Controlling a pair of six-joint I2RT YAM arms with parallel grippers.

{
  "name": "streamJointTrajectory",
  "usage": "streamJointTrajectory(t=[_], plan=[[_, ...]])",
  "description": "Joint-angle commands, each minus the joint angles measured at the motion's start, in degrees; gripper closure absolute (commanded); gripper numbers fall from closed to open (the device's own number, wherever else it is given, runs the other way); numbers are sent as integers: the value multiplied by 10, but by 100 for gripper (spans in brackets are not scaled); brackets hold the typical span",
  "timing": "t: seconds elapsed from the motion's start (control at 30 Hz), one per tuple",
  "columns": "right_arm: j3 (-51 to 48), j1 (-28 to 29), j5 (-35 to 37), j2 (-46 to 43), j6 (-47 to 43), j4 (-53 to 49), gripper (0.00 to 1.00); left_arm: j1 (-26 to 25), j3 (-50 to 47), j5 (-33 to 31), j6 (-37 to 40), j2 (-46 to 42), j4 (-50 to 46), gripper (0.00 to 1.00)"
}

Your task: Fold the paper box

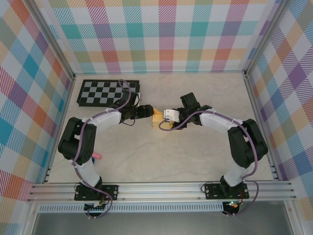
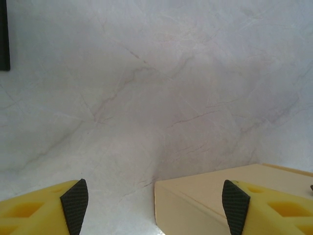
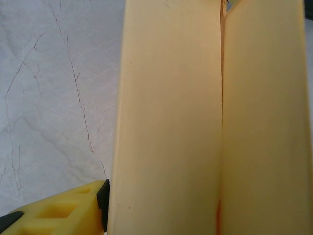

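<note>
The left gripper (image 2: 155, 208) stands wide open well above the pale marbled tabletop (image 2: 146, 98) and holds nothing. Its right-hand pad (image 2: 235, 210) overlaps the near corner of the paper box (image 2: 220, 188), while the other pad is clear of the card with bare table between. The right gripper (image 1: 164, 120) meets the box from the opposite side. Its wrist view shows one black pad (image 3: 102, 203) pressed to the card's long edge, but the second finger is hidden behind the panels, so I cannot tell whether it has closed on the box. The box lies near the middle of the table between the two grippers, well clear of the checkerboard panel (image 1: 108, 93) at the back left. It already has some depth, with a flat top, a low side wall, and a narrow seam where two pale yellow panels meet. It is probably very light and only stiff along its creases, so it would likely skid on the smooth surface and dent under a hard pinch. The safer hold looks to be on a folded edge or corner, with one arm steadying the box while the other presses a flap along its crease.
</note>
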Motion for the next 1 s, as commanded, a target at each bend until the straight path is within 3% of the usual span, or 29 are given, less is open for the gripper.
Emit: streamJointTrajectory(t=[0.0, 0.07, 0.23, 0.33, 0.4, 0.5, 0.57, 0.7, 0.8, 0.9, 0.97], plan=[[1, 2, -32, 12, -15, -5, 47, 41, -42, 52, 23, -56, 111, 24], [10, -1, -44, 13, -14, -18, 46, 66, -55, 88, 38, -71, 155, 22], [60, -23, -107, 27, 14, -80, 45, 76, -16, 183, 147, -65, 121, 21], [77, -33, -119, 43, 12, -103, 46, 75, -69, 271, 219, -84, 218, 20], [82, -37, -127, 48, 16, -107, 46, 67, -107, 299, 307, -109, 265, 18], [89, -42, -137, 53, 16, -117, 46, 58, -67, 306, 461, -112, 134, 20], [95, -46, -148, 57, 17, -124, 46, 57, -38, 308, 529, -97, 65, 27], [105, -52, -156, 65, 19, -134, 47, 52, -58, 282, 498, -95, 132, 42], [108, -54, -157, 68, 20, -140, 47, 34, -56, 261, 511, -96, 114, 55], [108, -56, -163, 69, 18, -143, 47, 27, -69, 213, 541, -97, 116, 77], [108, -57, -165, 71, 17, -145, 47, 33, -82, 190, 540, -98, 143, 80]])
